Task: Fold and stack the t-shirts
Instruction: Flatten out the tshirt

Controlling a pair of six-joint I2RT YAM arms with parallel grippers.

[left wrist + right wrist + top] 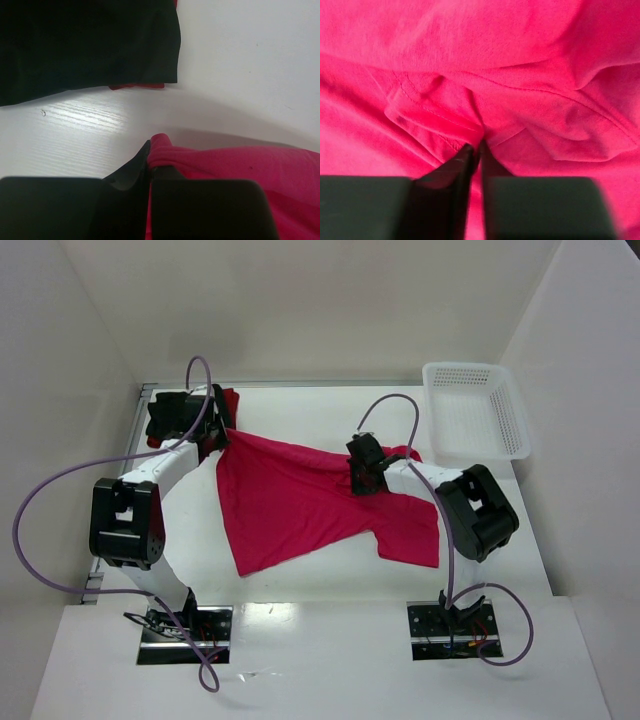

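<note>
Your left gripper (151, 161) is clenched on an edge of the pink shirt (300, 505). The cloth is pinched tight between the jaws, and a shadow falls on the table (300, 410) under the held edge. Your right gripper (477, 154) is likewise clamped on the pink shirt, with a bunched fold and a stitched hem caught between its jaws. Its wrist view shows nothing but that cloth.

Take the basket (460, 368) as your mark. It sits at the far right of the table. The pink shirt is spread open to the left of the basket, and its near-left part reaches furthest toward you. The right gripper grips it at the end closest to the basket, to the basket's left and a little nearer you. The left gripper holds the opposite end, well apart from the basket.

The black shirt (85, 45) lies beyond the left gripper, as far from the basket as the table allows. A sliver of the dark red shirt (137, 86) peeks out from under its edge. Neither touches the pink shirt.
</note>
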